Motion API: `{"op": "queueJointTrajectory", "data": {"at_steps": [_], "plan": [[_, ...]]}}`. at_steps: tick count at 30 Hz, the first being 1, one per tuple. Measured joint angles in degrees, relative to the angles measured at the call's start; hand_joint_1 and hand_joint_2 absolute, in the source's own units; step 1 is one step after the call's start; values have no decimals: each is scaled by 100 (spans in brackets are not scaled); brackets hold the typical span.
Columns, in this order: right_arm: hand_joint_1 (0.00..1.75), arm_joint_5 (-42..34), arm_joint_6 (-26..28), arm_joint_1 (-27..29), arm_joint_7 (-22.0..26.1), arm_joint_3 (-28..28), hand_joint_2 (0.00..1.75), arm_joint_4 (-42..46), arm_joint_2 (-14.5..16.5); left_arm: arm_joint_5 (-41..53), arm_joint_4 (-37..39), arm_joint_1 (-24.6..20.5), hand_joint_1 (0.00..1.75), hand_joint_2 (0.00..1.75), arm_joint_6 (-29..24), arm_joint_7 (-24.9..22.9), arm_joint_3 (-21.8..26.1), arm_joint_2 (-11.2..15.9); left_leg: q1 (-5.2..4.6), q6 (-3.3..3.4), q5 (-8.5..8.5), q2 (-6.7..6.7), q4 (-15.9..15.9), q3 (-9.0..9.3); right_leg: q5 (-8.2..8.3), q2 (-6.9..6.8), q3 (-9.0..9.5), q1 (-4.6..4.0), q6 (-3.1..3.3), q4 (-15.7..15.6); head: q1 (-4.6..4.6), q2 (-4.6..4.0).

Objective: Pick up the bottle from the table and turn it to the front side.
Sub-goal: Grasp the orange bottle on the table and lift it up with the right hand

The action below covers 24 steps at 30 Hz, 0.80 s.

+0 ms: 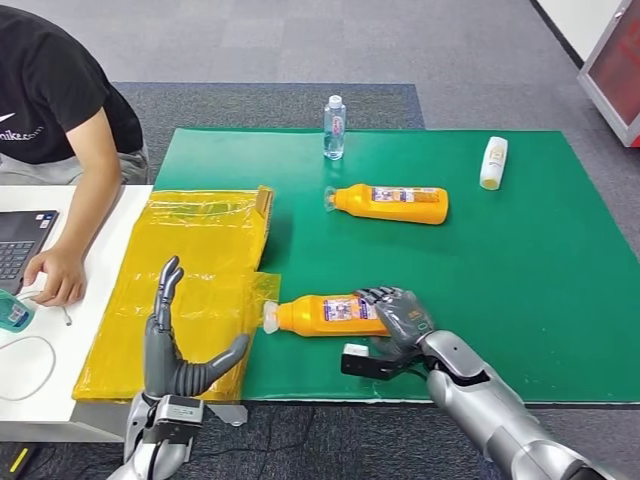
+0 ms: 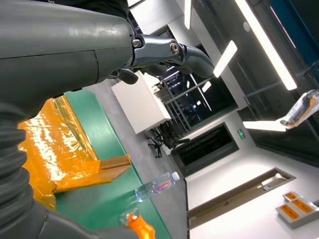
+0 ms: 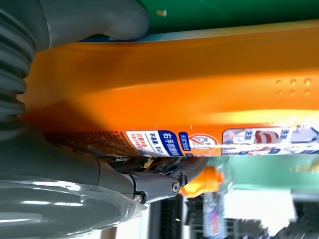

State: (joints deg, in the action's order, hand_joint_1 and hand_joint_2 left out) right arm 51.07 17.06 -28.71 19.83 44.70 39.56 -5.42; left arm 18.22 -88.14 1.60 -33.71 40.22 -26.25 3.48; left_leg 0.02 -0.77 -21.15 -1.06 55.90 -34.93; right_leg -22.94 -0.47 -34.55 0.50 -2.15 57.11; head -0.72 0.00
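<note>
Right hand (image 1: 398,318): reaches in from the lower right on a silver arm, fingers curled over the base end of the near orange bottle (image 1: 324,315). The right wrist view shows the bottle body pressed between thumb and fingers (image 3: 165,181); the hand grips it.

Near orange bottle: lies on its side on the green mat (image 1: 528,280) close to the front edge of the table, clear cap pointing toward the yellow-taped cardboard and just touching its edge, label facing up.

Left hand (image 1: 170,345): raised over the front part of the yellow-taped cardboard, palm turned inward, fingers apart and pointing up, thumb stretched out sideways, holding nothing.

Second orange bottle (image 1: 389,203): on its side further back on the mat, well apart from both hands.

Clear water bottle (image 1: 334,127): upright at the far edge of the mat.

Small white bottle (image 1: 493,162): lying near the far right corner.

Person (image 1: 53,110): in a black shirt, at the white table (image 1: 113,260) on the left, a hand resting beside a laptop (image 1: 19,245).
</note>
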Motion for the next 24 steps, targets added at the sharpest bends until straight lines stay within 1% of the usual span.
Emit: {"op": "queueJointTrajectory", "data": {"at_steps": [3,7,15,21,24], "plan": [[175,-417,291,198,301,-313,175,96,29,-21,-2,2,0,175,-72,0,0,10,-1,0,2,2,0,-9,20,0,19,0,-25,0,-1,0],[175,-711,464,496,424,-689,175,480,77,-46,-15,15,0,175,-105,0,0,16,-1,-2,0,3,0,-18,17,0,17,0,-26,1,-1,0],[175,-1017,386,990,524,-1100,175,1244,165,-85,-22,28,0,175,-113,0,-1,-3,0,-11,-7,1,0,-59,11,2,-29,-2,-21,4,-1,0],[175,-1353,404,1253,725,-1297,175,1560,330,-108,-22,40,0,175,-131,0,-13,-34,0,-11,-7,1,0,-87,11,1,-53,-2,-21,5,-1,0],[175,-1643,369,1363,899,-1392,175,1712,444,-193,-28,47,0,175,-122,0,-23,-55,0,-11,-7,2,0,-101,11,1,-67,-2,-21,6,-1,0]]}}
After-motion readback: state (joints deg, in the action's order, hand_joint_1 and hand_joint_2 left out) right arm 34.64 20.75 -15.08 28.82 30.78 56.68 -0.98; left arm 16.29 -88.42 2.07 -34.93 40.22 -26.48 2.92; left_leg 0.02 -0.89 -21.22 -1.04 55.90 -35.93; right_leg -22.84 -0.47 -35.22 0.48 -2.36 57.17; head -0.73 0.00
